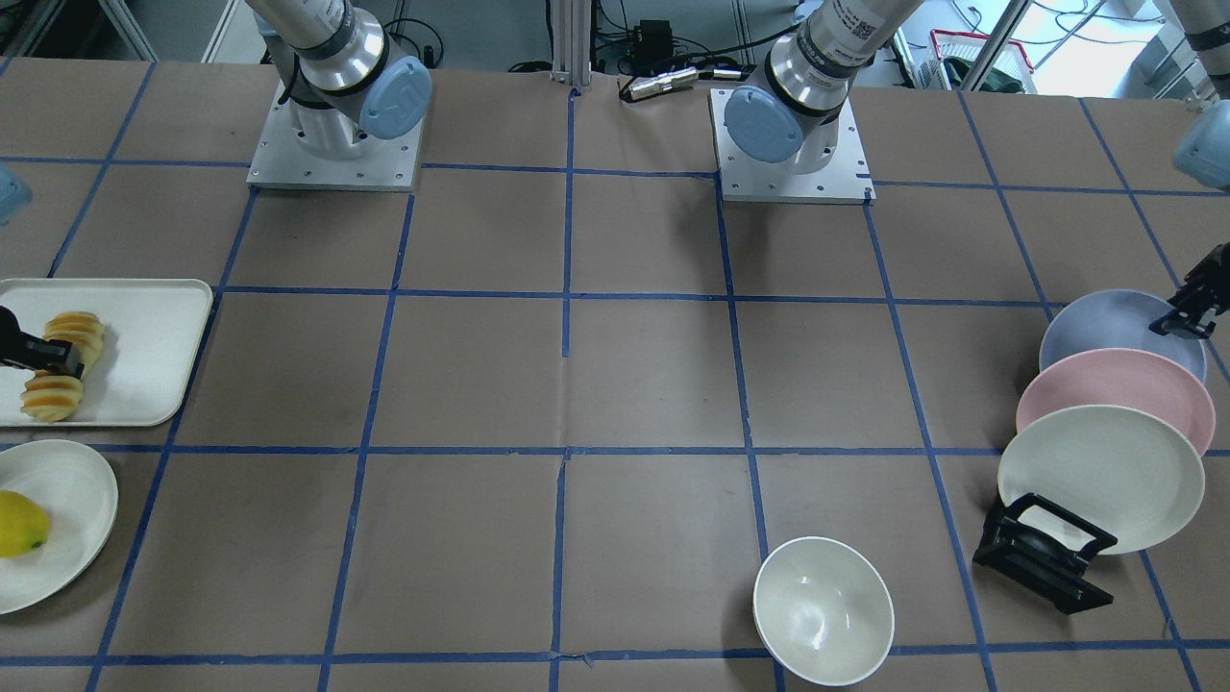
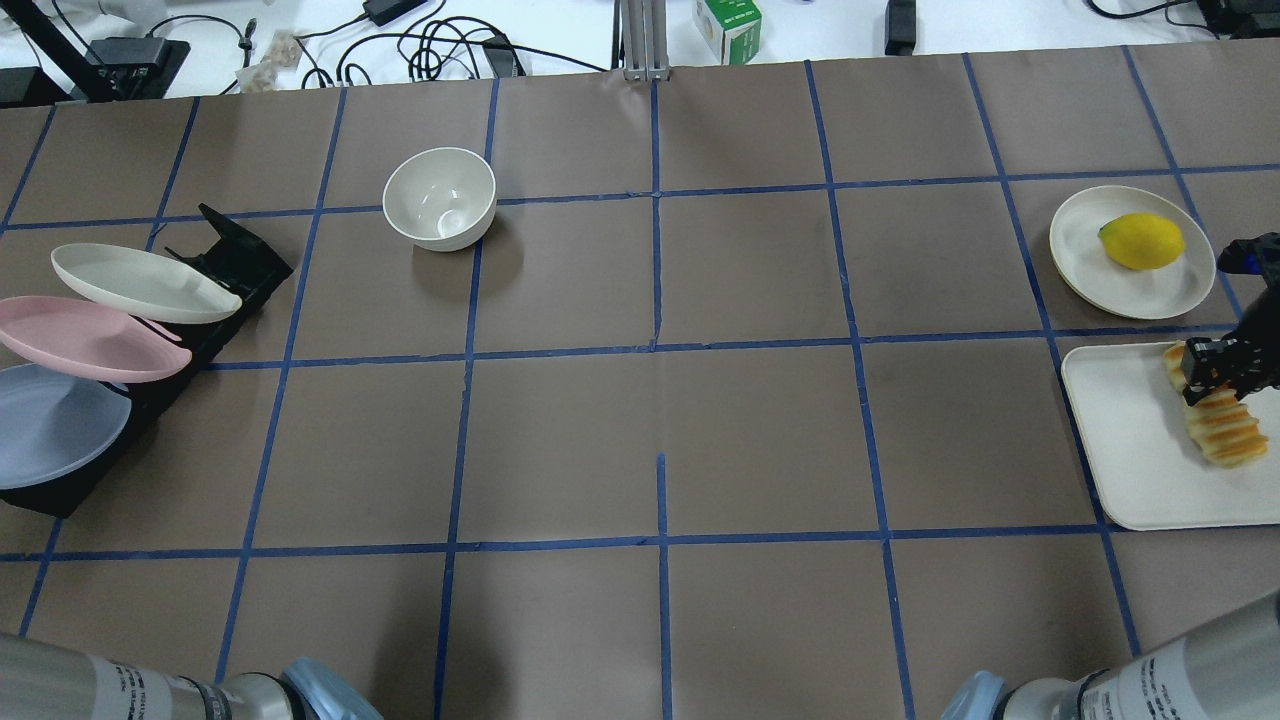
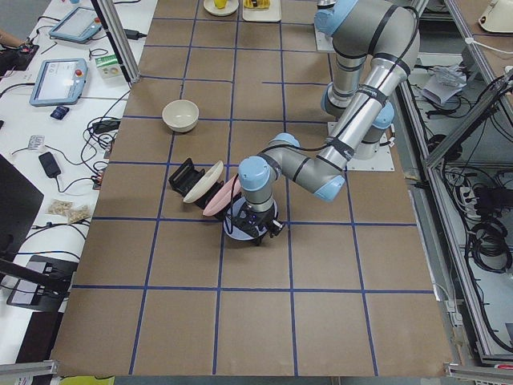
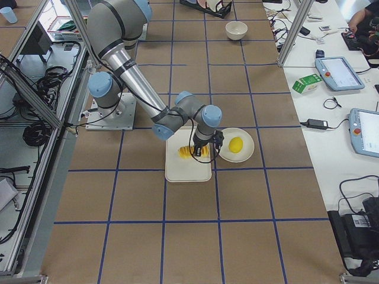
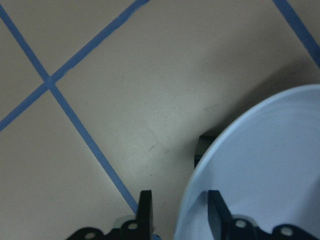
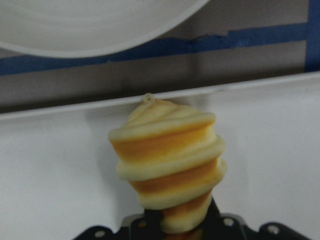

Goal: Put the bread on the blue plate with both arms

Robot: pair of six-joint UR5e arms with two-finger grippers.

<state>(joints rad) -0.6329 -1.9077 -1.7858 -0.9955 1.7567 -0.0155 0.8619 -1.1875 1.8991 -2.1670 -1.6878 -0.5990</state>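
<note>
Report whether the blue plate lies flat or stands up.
Stands tilted: the blue plate leans in the black rack beside the pink plate.

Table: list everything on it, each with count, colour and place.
bread: 1, orange-yellow, lying on the tray
tray: 1, white, robot's right end
lemon: 1, yellow, on the white plate
white plate: 1, white, just beyond the tray
bowl: 1, white, far side, left of centre
rack: 1, black, robot's left end
blue plate: 1, pale blue, tilted in the rack, nearest the robot
pink plate: 1, pink, middle of the rack
cream plate: 1, cream, rack's far end
left claw: 1, black, open, astride the blue plate's rim
right claw: 1, black, open, closing around the bread
</note>
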